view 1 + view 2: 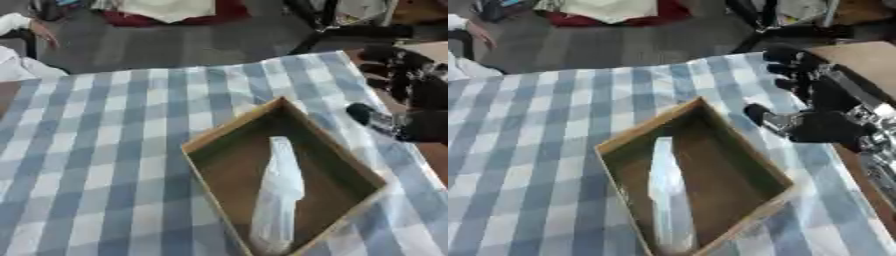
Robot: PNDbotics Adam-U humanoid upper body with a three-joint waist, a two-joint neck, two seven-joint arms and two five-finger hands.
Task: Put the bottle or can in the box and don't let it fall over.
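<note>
Nearest the camera sits a shallow rectangular box (229, 172), turned so one corner points to 12 o'clock and its lowest corner runs off the bottom edge. Its walls are thin and tan, like cardboard or light wood, and its floor is a darker brown. Inside it stands a pale, translucent, elongated thing (278, 195), apparently the bottle, though it could as well be crumpled clear plastic. It stands on the box floor, its narrower end at the top and its wider end at the bottom, close to the lower left wall. It is upright. Its surface looks glossy and whitish, and no label or cap can be made out.

Under the box spreads a cloth (105, 150) of blue and white checks, covering the tabletop and lying smooth, with a bare brown strip of tabletop (868, 60) showing at 2 o'clock past the cloth's edge.

At 2 o'clock of the box, the right hand (820, 125) hangs above the cloth, black with silver parts, just beside the box's right wall but not touching it. One finger (759, 114) reaches toward the box; the fingers are spread and relaxed, apart from each other, holding nothing. The left hand shows in neither view.

Beyond the tabletop, at 12 o'clock, lies grey floor (175, 40) with red and white clutter (171, 12).
</note>
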